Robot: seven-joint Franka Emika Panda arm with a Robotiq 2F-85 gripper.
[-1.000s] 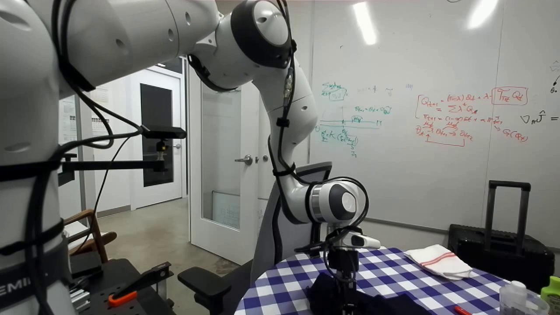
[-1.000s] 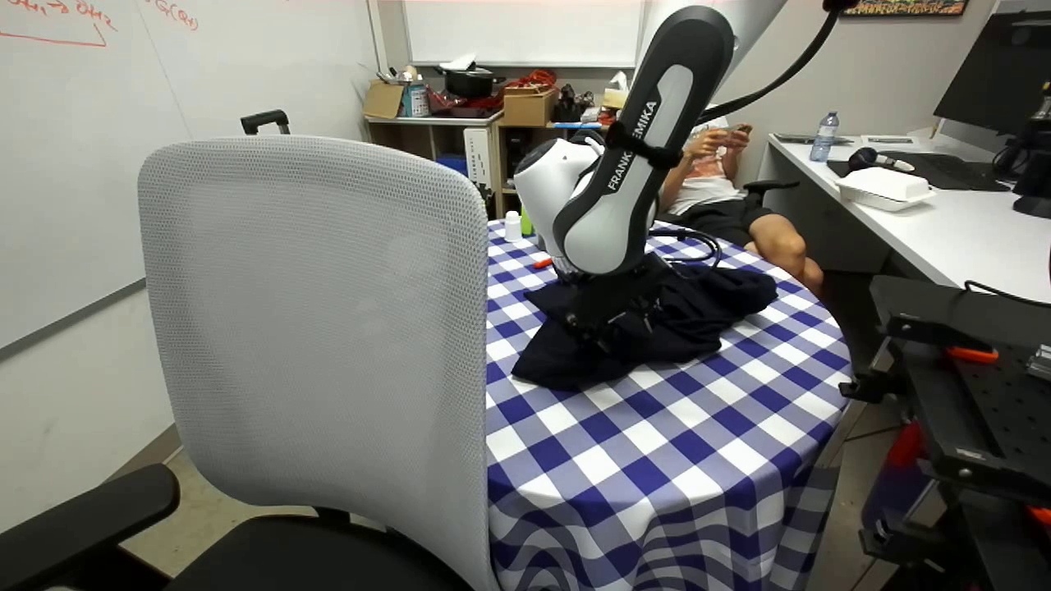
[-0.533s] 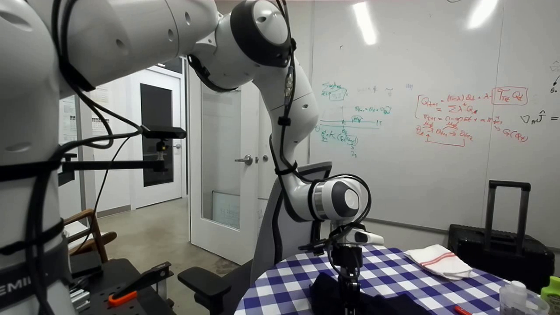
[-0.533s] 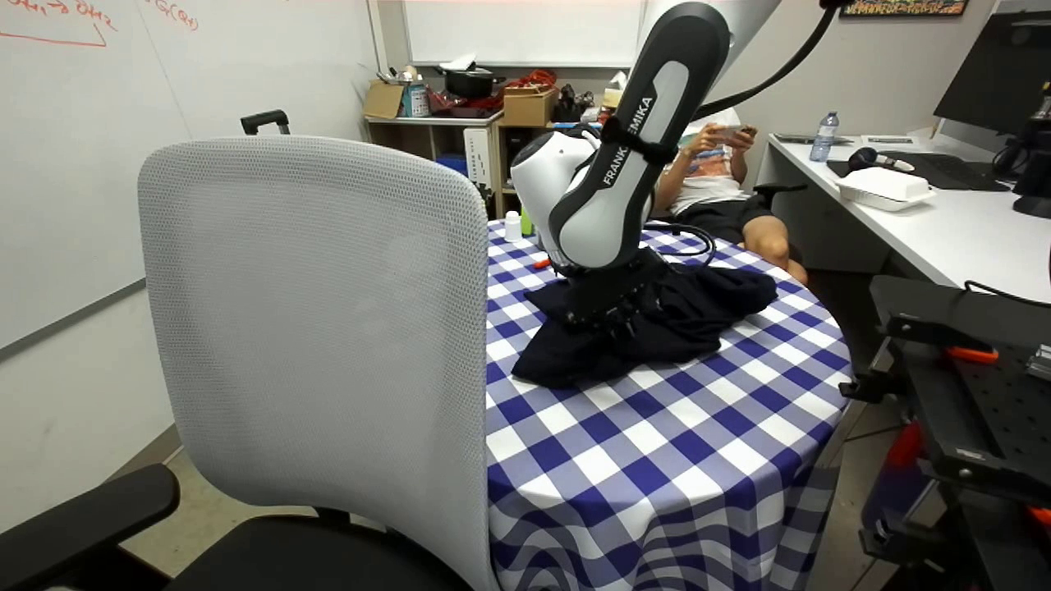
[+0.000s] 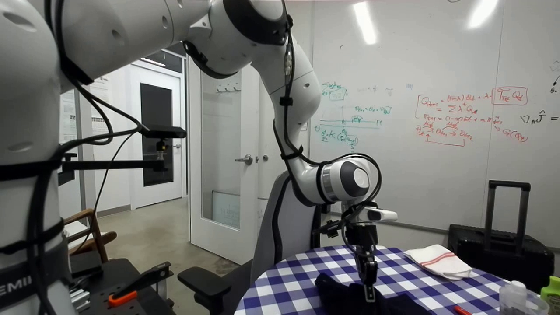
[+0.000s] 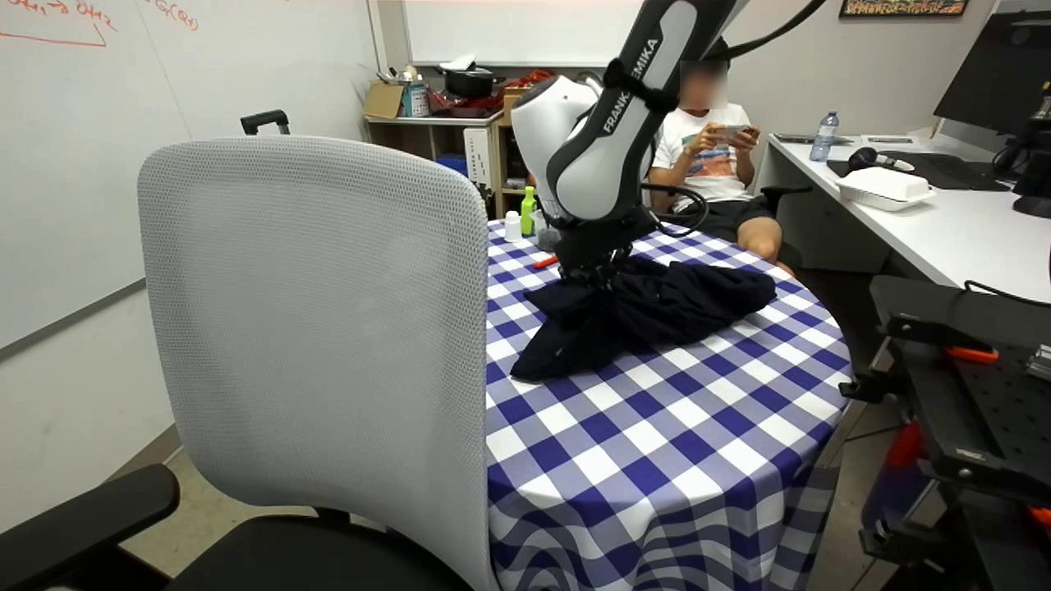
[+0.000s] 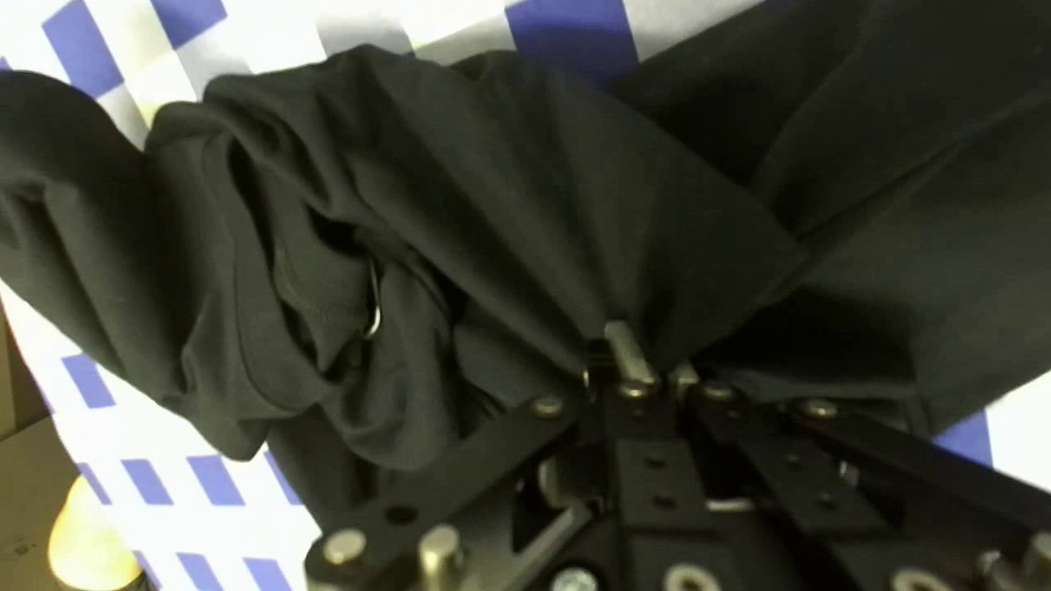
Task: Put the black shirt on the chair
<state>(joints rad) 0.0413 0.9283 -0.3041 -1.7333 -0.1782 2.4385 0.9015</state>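
The black shirt [image 6: 657, 304] lies crumpled on the checkered table, with a fold pulled up to my gripper [image 5: 369, 294]. In the wrist view the cloth of the black shirt [image 7: 509, 205] gathers in pleats that converge on my gripper [image 7: 654, 361], whose fingers are drawn together on it. Most of the shirt still rests on the table. The chair [image 6: 320, 312] stands beside the table with its grey mesh back facing it; in an exterior view the chair [image 5: 284, 218] is partly hidden behind my arm.
A folded white towel [image 5: 439, 261] lies on the checkered tablecloth [image 6: 681, 443]. A red marker [image 5: 461, 310], a white bottle [image 6: 512, 226] and a green bottle [image 6: 528, 210] are near the table's far side. A seated person [image 6: 710, 156] is behind the table.
My gripper has shut on the shirt and risen, drawing a fold of it upward. In an exterior view the arm has also shifted toward the whiteboard side.
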